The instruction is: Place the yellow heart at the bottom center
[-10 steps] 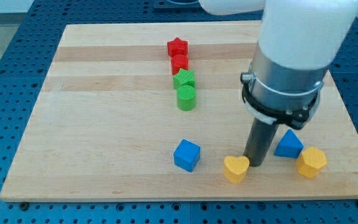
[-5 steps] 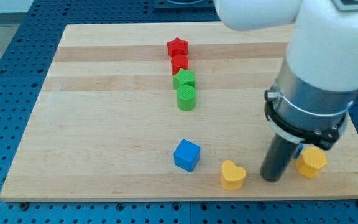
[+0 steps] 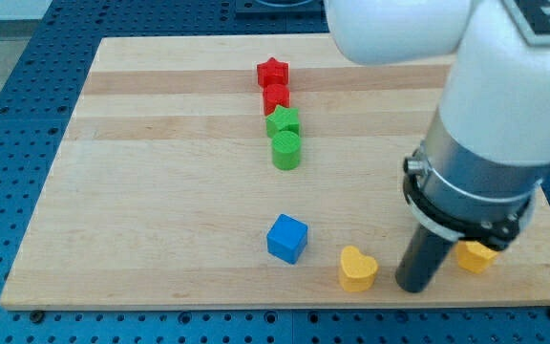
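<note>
On the wooden board (image 3: 160,191), the yellow heart (image 3: 358,269) is found near the view's bottom edge, right of the blue cube (image 3: 286,238), with my tip (image 3: 414,286), which holds nothing, set just beside its right.

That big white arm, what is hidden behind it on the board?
Behind the arm, part of a yellow block peeks out at the view's right of my tip. Anything else there is covered and cannot be seen.
</note>
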